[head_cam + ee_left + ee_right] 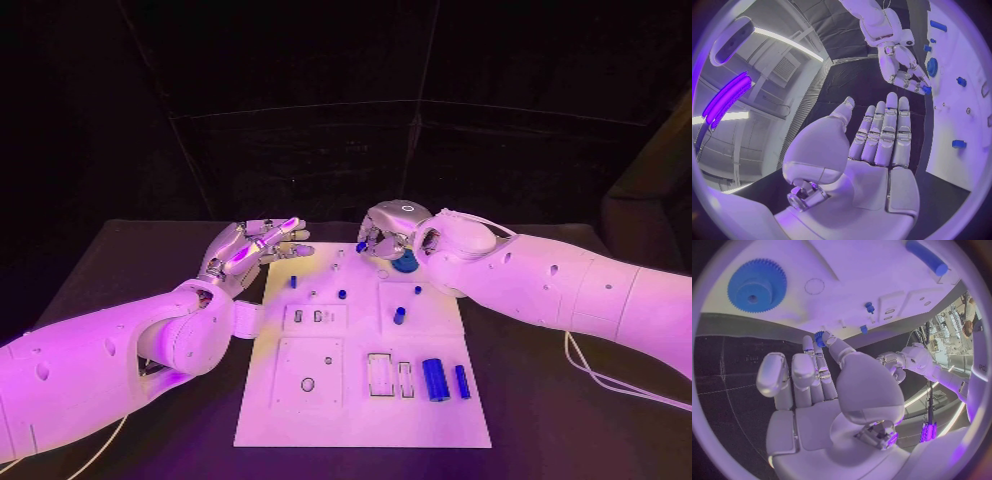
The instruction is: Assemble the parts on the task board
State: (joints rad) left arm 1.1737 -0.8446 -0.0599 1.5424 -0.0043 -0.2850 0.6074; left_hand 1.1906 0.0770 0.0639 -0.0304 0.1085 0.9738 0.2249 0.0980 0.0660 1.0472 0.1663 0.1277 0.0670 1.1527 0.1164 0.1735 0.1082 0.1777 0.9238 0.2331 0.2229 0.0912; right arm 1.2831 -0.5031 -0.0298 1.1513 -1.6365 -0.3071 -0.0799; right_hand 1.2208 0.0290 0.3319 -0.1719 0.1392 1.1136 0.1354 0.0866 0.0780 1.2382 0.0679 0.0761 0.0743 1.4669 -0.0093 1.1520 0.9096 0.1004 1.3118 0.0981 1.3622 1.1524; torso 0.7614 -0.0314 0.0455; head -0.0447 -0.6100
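Two hands hover at the task board's (361,400) far edge: the left hand (257,250) spread and empty, the right hand (826,385) pinching a small blue part (819,338) beside the blue gear (756,285).

I see a black table (130,260) with dark cloth-like top | white task board (361,425) lies flat at its middle, long side running away from me | bare table surface shows on both sides of the board and beyond its far end
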